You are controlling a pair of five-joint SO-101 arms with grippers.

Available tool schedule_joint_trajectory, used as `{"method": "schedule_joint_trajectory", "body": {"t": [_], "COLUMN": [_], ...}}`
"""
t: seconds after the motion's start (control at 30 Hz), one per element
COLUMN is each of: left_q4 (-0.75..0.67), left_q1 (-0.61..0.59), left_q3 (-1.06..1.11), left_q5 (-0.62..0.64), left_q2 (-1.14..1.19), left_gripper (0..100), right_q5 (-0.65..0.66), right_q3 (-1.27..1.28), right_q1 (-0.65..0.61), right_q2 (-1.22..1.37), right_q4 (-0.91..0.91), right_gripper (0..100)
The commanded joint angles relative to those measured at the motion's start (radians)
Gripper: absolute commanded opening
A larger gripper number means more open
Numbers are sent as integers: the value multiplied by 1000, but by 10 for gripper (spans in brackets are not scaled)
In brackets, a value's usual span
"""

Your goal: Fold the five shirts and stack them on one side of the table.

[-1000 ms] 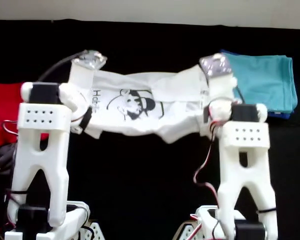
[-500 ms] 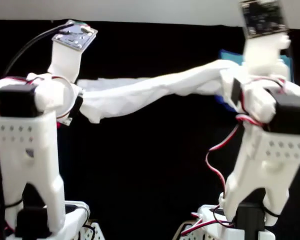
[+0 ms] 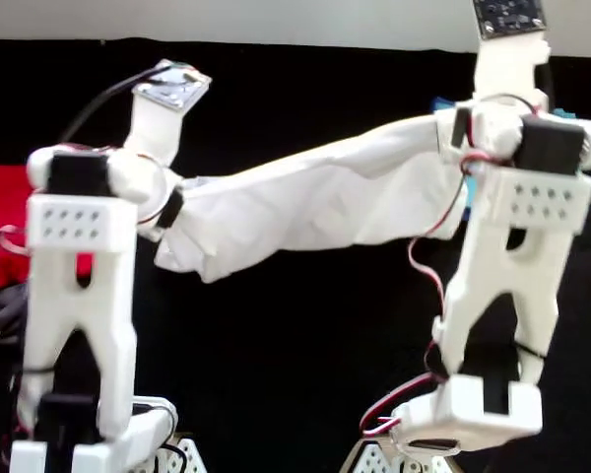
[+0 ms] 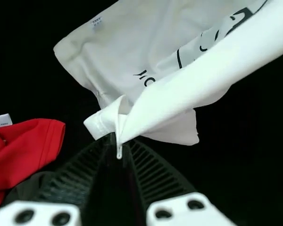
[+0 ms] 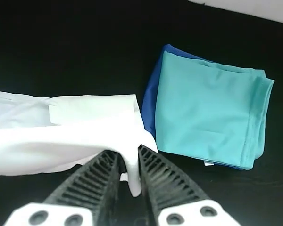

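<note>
The near edge of a white shirt (image 3: 305, 202) with a black print hangs stretched in the air between my two arms. My left gripper (image 4: 118, 148) is shut on one end of the white shirt (image 4: 179, 70), and my right gripper (image 5: 130, 175) is shut on the other end (image 5: 61, 127). In the high view the left gripper (image 3: 167, 212) is low on the left and the right gripper (image 3: 453, 138) is higher on the right. A folded teal shirt (image 5: 210, 115) lies on a folded blue shirt (image 5: 150, 104) on the black table under the right arm. A red shirt (image 4: 19, 150) lies crumpled at the left.
A dark grey garment (image 3: 0, 310) lies below the red shirt (image 3: 5, 222) at the table's left edge. The black table (image 3: 295, 374) stretches under the white shirt. A pale wall strip (image 3: 276, 20) runs along the far edge.
Both arms kept hold of the white shirt. The right arm rose higher and moved right; the shirt's raised edge now hides its print from the high view.
</note>
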Motion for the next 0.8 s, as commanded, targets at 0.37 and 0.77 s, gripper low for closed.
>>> {"method": "schedule_joint_trajectory", "body": {"t": [0.37,0.77], "left_q4": [-339,83], "left_q1": [-13,59], "left_q3": [44,-406], "left_q5": [-3,227], "left_q2": [449,461], "left_gripper": [11,168], "right_q5": [3,3], "right_q3": [-10,-7], "right_q1": [-64,-67], "right_q2": [367,383], "right_q4": [-82,-88], "right_gripper": [6,6]}}
